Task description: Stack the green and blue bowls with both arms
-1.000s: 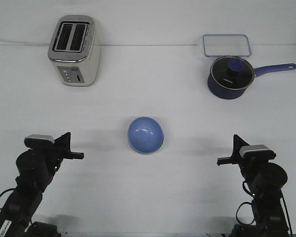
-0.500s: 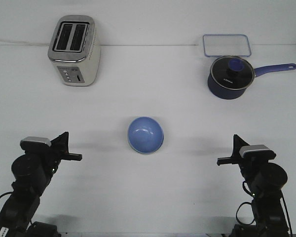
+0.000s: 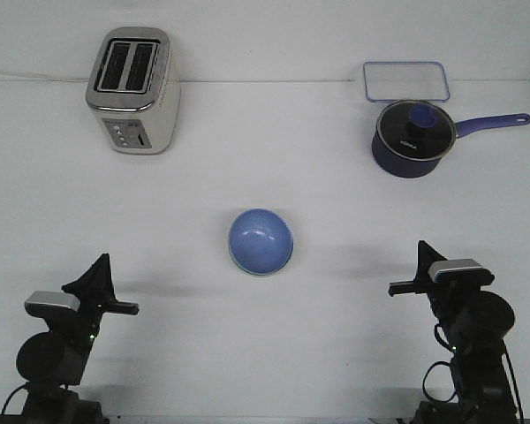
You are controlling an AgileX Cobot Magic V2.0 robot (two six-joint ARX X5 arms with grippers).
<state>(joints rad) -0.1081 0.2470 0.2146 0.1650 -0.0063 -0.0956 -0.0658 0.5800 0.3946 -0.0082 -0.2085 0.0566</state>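
Bowls stacked mid-table, blue bowl (image 3: pixel 261 241) nested in the green bowl (image 3: pixel 247 268), of which only a pale sliver shows at the lower edge.
Smooth white table (image 3: pixel 265 159), boxy brushed-metal toaster (image 3: pixel 132 88), glossy lidded navy saucepan (image 3: pixel 411 134), clear container (image 3: pixel 405 81). Slick round bowls could slide if nudged. Left gripper (image 3: pixel 115 305) and right gripper (image 3: pixel 405 287) hold nothing, well apart from the bowls; both are nearly shut.

Blue bowl (image 3: pixel 261 241) upright, mid-table, nested in barely visible green bowl (image 3: pixel 247 268).
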